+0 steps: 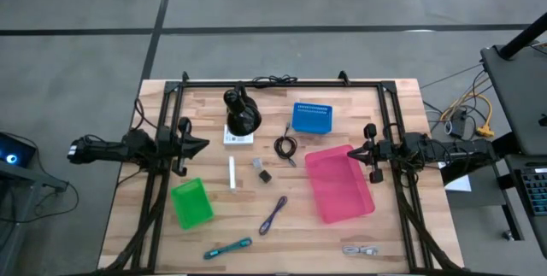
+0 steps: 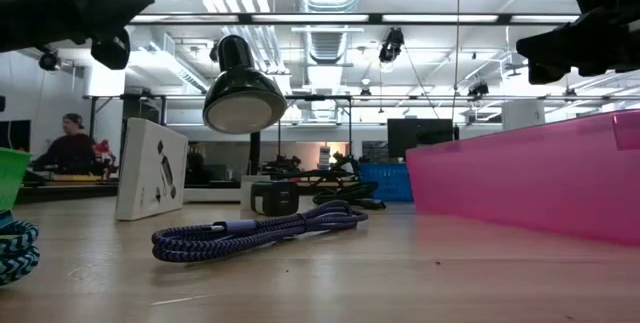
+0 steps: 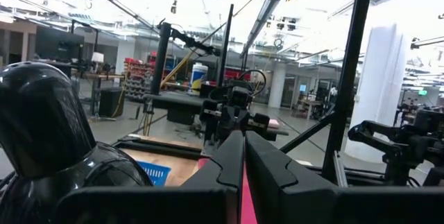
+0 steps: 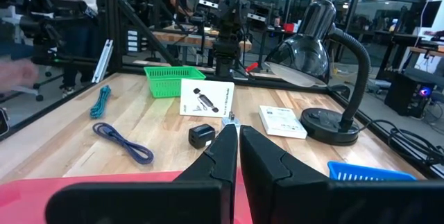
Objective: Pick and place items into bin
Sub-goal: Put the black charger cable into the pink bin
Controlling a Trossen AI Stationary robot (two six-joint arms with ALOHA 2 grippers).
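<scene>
Hovering at the table's sides, left pincer (image 1: 202, 145) and right pincer (image 1: 356, 152) — both pressed together, empty.

Pale planked wood with a smooth matt finish makes the surface (image 1: 393, 242), carrying a glossy translucent pink plastic bin (image 1: 339, 184), a gloss-black lamp (image 4: 326, 47), a braided purple cable (image 2: 255, 234) and a matt white card (image 4: 205, 98) beyond the right claw (image 4: 237, 135).
</scene>
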